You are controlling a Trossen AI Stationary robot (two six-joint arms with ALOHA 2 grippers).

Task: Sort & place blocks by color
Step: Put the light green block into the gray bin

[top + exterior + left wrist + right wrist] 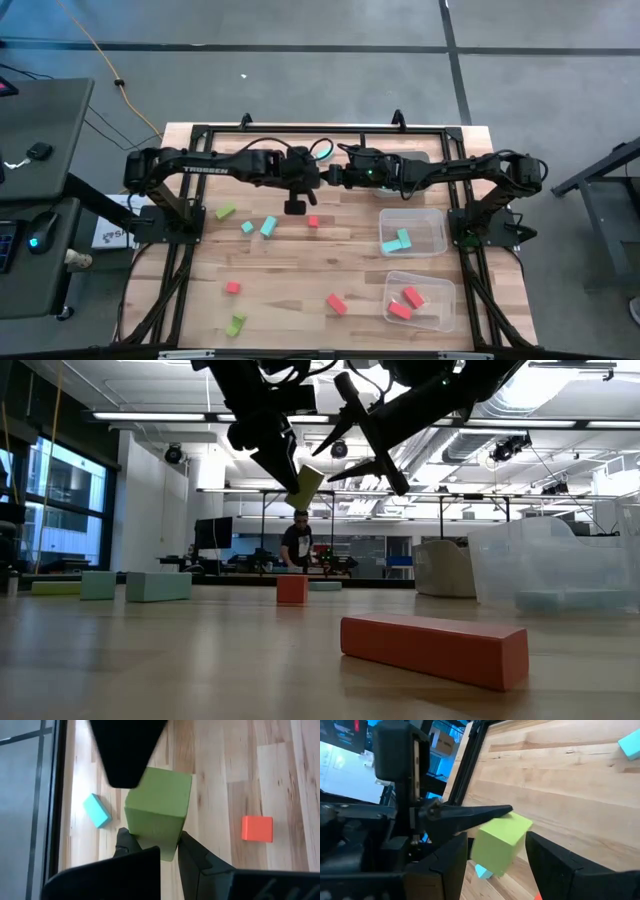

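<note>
Two grippers meet above worktop [300,250]: left gripper [157,851] clamps green block [159,810]; right gripper [495,857] jaws spread around it.

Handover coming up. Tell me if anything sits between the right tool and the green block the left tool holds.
Nothing visible does. The left tool is shut on the green block above the table, and the right tool is open with a finger on either side of the block, not yet closed on it.
</note>
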